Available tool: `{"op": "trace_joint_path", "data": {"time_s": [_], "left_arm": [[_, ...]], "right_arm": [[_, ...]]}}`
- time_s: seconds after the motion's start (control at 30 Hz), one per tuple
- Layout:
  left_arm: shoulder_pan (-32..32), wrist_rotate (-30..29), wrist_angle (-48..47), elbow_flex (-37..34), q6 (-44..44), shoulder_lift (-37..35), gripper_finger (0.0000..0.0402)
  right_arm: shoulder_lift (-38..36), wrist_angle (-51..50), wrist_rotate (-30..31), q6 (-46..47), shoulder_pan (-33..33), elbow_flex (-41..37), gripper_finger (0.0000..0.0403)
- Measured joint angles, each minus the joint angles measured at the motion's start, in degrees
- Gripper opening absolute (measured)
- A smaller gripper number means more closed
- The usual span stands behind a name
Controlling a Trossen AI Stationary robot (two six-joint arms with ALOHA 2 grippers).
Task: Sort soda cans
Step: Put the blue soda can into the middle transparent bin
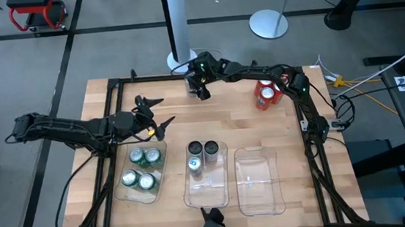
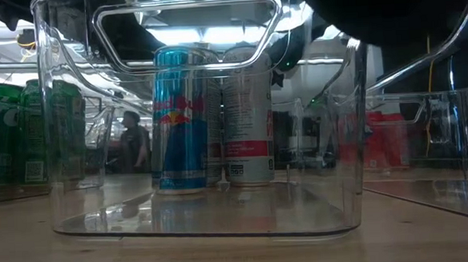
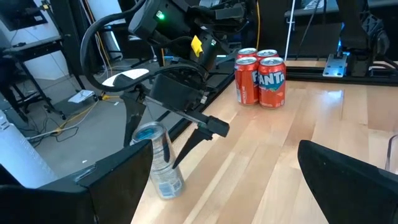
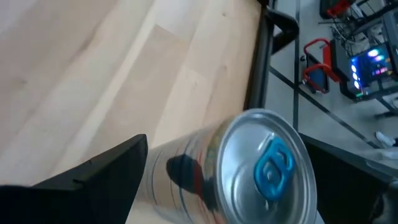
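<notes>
A silver-grey soda can (image 3: 157, 163) with a blue tab (image 4: 272, 168) stands upright near the table's far edge (image 1: 190, 85). My right gripper (image 3: 151, 152) is open, one finger on either side of the can's upper part. I see no contact. My left gripper (image 1: 160, 111) hangs open and empty over the table's left part, above the left tray. Four red cans (image 1: 265, 93) stand together at the far right. Several green cans (image 1: 141, 168) stand in the left tray. Silver-grey cans (image 1: 202, 154) stand in the middle tray (image 2: 199, 225).
The right clear tray (image 1: 259, 189) holds nothing. A black frame runs along the table's edges (image 1: 112, 92). Bare wood lies between the trays and the far edge. A white lamp base (image 1: 268, 24) stands on the floor beyond the table.
</notes>
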Motion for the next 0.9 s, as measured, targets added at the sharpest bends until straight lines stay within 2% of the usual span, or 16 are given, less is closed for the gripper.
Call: {"op": "trace_joint_path", "data": {"time_s": [0.33, 0.67, 0.9], "left_arm": [[0.0, 0.0, 0.0, 0.0, 0.2, 0.0, 0.0388], [0.0, 0.0, 0.0, 0.0, 0.3, 0.0, 0.0388], [0.0, 0.0, 0.0, 0.0, 0.3, 0.0, 0.0388]], "right_arm": [[0.0, -0.7, 1.1, -0.1, 0.0, 0.0, 0.0385], [0.0, 0.7, 0.0, -1.9, 0.7, 0.1, 0.0288], [0.0, 0.7, -0.1, -2.1, 0.7, 0.1, 0.0276]]}}
